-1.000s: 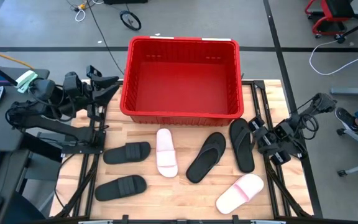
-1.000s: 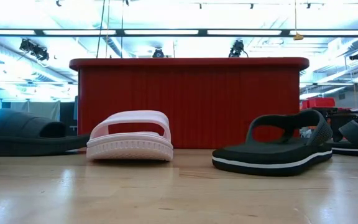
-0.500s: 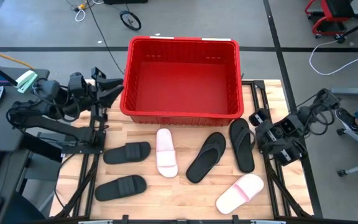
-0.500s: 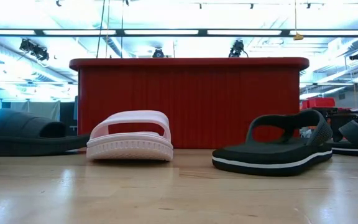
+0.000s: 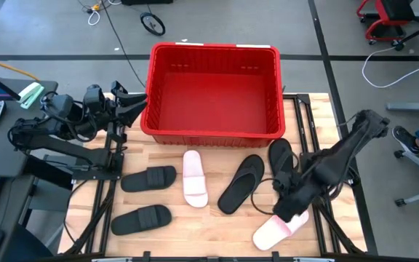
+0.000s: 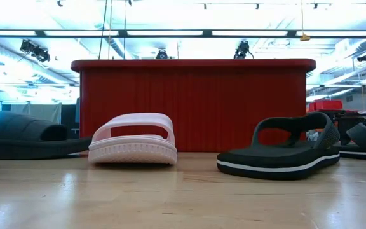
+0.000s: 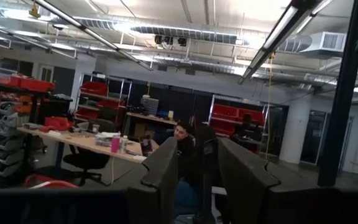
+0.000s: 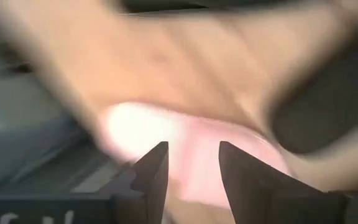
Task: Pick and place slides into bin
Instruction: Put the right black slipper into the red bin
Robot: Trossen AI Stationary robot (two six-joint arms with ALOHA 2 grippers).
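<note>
Pink slide (image 5: 281,225) sat near-right on the table, bin (image 5: 213,132) empty. Your right gripper (image 5: 284,211) had just swung from the table's right edge to over it, fingers parted, holding nothing. First pick looked imminent. Left gripper (image 5: 133,104) waited by the bin's left, open.

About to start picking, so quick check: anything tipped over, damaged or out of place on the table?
Nothing stands out. All six sandals lie flat, sole down, on the table in front of the empty bin. The right gripper is over the pale slide; the left gripper waits beside the bin.

right arm (image 5: 326,171) partly hides the pink slide (image 5: 271,231).
</note>
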